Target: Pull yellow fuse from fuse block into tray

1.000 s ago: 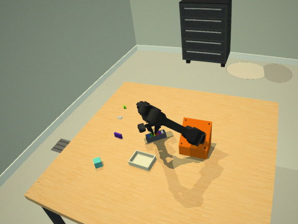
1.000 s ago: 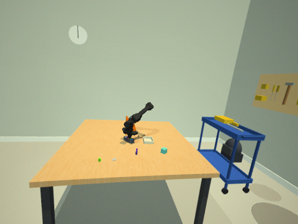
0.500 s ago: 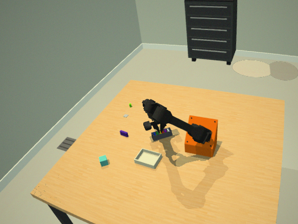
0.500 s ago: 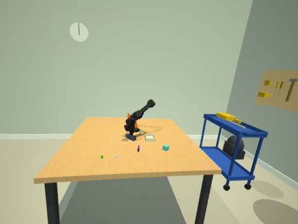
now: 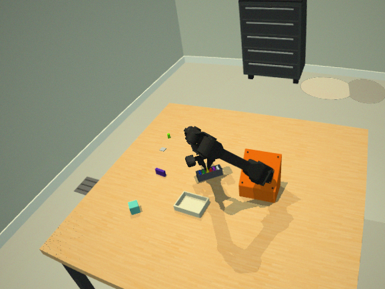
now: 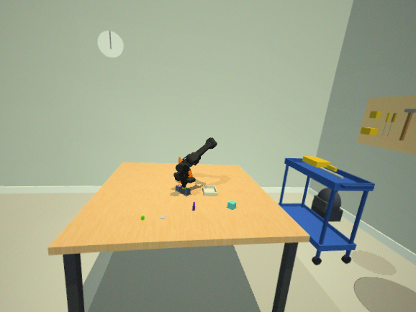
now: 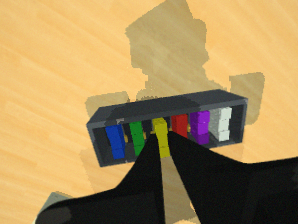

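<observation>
Wrist view: gripper (image 7: 164,142) is clamped on the yellow fuse (image 7: 161,135), one black finger on each side of it, the tips meeting just below the centre of the frame. The yellow fuse sits third from the left in the dark grey fuse block (image 7: 165,102) and stands in its slot, its top a little proud of its neighbours.

Row in the block, left to right: blue fuse (image 7: 115,141), green fuse (image 7: 136,137), yellow, red fuse (image 7: 179,125), purple fuse (image 7: 200,127), white fuse (image 7: 221,123). The right finger passes close beside the red fuse; whether it touches cannot be told.

Top view: the block (image 5: 209,174) lies near the middle of the wooden table (image 5: 300,233), just left of the orange arm base (image 5: 261,174). The tray (image 5: 192,204), pale and shallow, sits below the block in the frame, apart from it.

Loose items left of the block: purple block (image 5: 160,172), small grey plate (image 5: 162,149), small green piece (image 5: 168,135), teal cube (image 5: 134,206).
</observation>
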